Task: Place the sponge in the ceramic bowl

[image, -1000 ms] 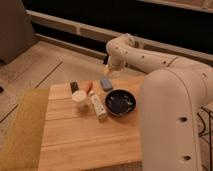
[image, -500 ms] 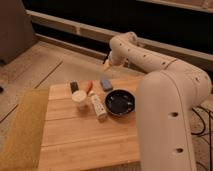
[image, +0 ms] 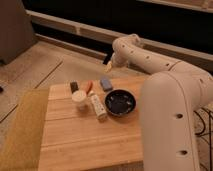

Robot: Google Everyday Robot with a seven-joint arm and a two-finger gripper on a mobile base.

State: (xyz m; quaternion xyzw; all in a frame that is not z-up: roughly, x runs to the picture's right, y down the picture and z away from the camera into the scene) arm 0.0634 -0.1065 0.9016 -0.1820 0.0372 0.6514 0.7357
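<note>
Jaws of the gripper hung above the far edge of the table; whether they were apart or together, I could not tell. I saw the sponge lying flat on the table just below them, toward the camera, not touched. The bowl stood further toward the camera, near the sponge. To its side were a cup, a bottle and a black block.

light: warm, dim, darkest at top | glare: soft sheen on ceramic bowl | jaws: dimly lit, just beyond table far edge
</note>
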